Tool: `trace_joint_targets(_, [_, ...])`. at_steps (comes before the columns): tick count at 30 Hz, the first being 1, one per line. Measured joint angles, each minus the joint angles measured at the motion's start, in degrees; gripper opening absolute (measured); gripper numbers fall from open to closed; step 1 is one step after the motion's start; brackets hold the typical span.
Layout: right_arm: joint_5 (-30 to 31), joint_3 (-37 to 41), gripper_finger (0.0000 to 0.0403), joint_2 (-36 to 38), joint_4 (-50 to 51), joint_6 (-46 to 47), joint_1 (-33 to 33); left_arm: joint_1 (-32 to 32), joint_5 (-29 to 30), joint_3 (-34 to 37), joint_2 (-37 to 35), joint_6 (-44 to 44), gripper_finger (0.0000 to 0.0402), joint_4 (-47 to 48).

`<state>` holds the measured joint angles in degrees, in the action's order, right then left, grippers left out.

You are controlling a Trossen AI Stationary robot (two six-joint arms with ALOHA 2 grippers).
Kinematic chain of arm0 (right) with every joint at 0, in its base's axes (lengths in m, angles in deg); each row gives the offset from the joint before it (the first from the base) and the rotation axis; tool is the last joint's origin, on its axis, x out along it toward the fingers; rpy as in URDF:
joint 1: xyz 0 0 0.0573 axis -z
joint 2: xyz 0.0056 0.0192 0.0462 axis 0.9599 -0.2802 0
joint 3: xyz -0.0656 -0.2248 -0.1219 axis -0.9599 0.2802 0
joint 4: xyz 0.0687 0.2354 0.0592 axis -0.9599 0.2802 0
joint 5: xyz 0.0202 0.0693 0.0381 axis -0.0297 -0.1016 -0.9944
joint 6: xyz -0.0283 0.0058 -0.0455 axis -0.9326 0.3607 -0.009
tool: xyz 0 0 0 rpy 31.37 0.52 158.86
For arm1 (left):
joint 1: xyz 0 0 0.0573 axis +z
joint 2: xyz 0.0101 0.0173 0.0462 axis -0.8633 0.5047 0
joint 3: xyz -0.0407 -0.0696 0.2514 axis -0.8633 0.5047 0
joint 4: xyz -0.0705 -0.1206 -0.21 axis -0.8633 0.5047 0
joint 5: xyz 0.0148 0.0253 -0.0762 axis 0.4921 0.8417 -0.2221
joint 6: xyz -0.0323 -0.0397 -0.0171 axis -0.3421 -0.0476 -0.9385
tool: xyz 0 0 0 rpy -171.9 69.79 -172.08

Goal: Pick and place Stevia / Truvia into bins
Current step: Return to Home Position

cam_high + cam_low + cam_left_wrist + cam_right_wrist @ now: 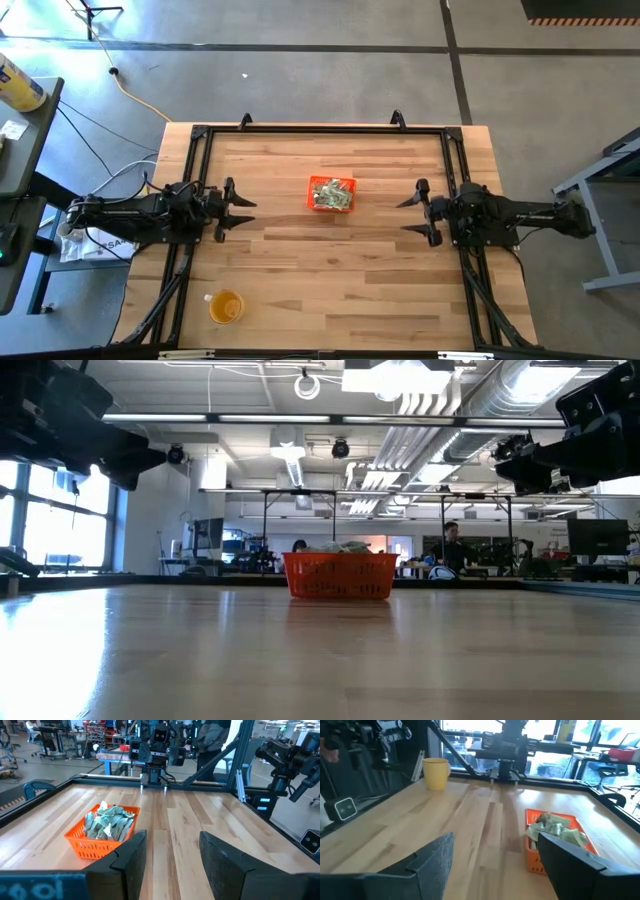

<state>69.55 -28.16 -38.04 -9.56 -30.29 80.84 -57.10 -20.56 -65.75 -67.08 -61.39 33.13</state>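
Observation:
The orange bin stands near the table's middle, a little toward the far edge, heaped with pale green and white Stevia sachets; it also shows as the orange bin and the orange bin. My left gripper hangs open above the table's left side, pointing level toward the bin, nothing between its fingers. My right gripper hangs open above the right side, facing the bin, also with nothing in it.
A translucent yellow-orange cup stands near the table's front left edge. A black frame runs along the far edge and both sides. Bare wood lies between each gripper and the bin. People sit at desks in the room behind.

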Motion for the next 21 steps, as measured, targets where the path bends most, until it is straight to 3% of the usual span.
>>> trace_joint_targets(9, [3.5, 0.0, 0.0279, -0.02, 0.26, 0.0, -0.02, 0.0, -0.07, 0.0, 0.0, 0.0, 0.0216, 0.04])
trace_joint_targets(21, [3.59, 0.0, 0.0279, -0.02, 0.22, 0.0, -0.02, 0.0, -0.11, 0.0, 0.0, 0.0, 0.0216, 0.06])
